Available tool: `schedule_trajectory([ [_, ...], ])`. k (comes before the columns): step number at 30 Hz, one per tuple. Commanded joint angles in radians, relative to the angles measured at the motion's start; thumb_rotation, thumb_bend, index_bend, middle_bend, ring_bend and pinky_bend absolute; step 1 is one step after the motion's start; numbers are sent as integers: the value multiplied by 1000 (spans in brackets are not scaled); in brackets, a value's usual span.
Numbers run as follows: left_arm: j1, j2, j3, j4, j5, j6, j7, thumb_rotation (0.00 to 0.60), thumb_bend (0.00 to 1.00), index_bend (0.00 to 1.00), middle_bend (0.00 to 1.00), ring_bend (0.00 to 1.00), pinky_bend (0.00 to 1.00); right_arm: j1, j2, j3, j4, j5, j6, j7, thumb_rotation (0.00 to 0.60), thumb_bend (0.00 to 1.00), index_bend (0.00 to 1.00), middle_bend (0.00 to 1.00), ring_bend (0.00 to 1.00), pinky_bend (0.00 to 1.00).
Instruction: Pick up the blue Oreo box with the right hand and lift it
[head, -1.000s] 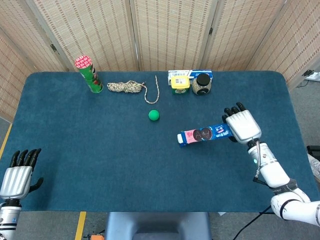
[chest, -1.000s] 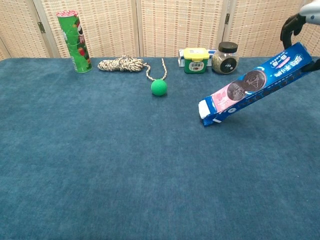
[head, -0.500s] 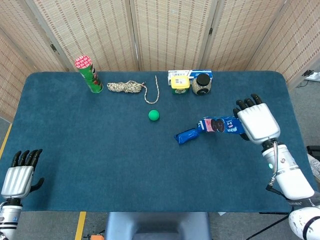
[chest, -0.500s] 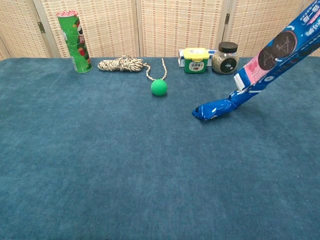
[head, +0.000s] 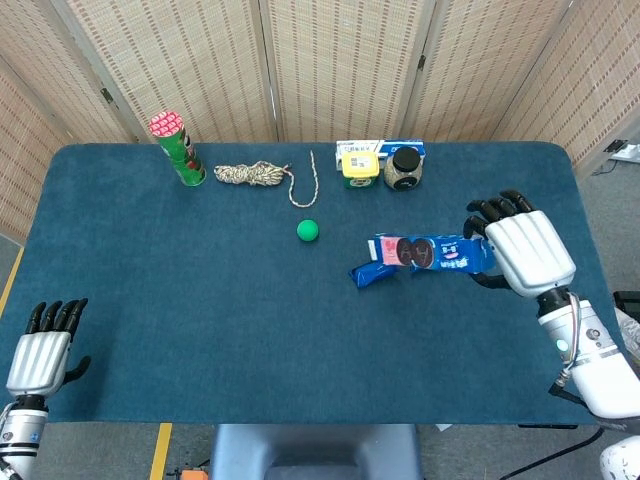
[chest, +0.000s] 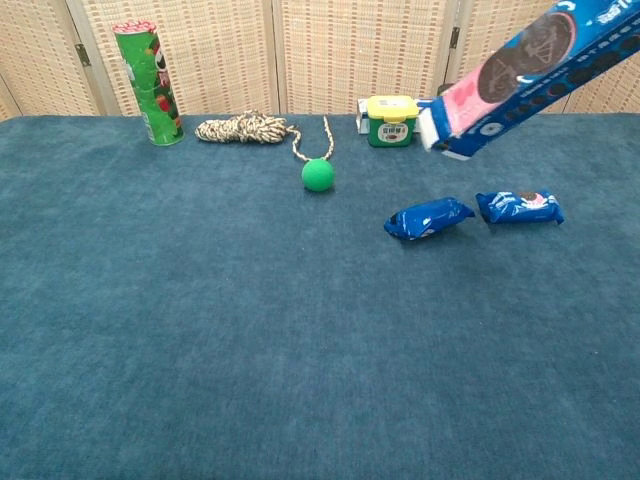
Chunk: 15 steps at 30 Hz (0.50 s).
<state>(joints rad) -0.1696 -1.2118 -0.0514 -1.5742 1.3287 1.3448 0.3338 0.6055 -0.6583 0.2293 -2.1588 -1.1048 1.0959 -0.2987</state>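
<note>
- The right hand (head: 528, 252) grips one end of the blue Oreo box (chest: 520, 62), fingers wrapped around it, and holds it in the air above the worktop (head: 200, 320).
- In the chest view the box tilts, its open end, pink and white, hanging lower and pointing left in front of the jar at the back.
- Two small blue packets lie on the worktop below the box: one (chest: 428, 218) further left, the other (chest: 520, 207) just to its right, a little apart.
- The left hand (head: 40, 355) sits at the near left corner of the worktop, holding nothing, fingers straight and slightly apart.
- A green ball (head: 308, 231) rests near the middle, well left of the packets.
- Along the back edge stand a green can (head: 178, 148), a bundle of rope (head: 255, 175), a yellow-lidded tub (head: 360, 166) and a dark-lidded jar (head: 404, 168), the tub and jar side by side.
</note>
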Motion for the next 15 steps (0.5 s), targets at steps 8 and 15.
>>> schedule_trajectory([
  [8, 15, 25, 7, -22, 18, 23, -36, 600, 297, 31, 134, 112, 47, -117, -596, -98, 504, -339, 137, 525, 600, 230, 513, 253, 229, 144],
  [15, 16, 33, 10, -27, 31, 25, -54, 600, 297, 31, 134, 114, 47, -99, -815, -124, 832, -299, 36, 698, 600, 231, 501, 238, 228, 144],
])
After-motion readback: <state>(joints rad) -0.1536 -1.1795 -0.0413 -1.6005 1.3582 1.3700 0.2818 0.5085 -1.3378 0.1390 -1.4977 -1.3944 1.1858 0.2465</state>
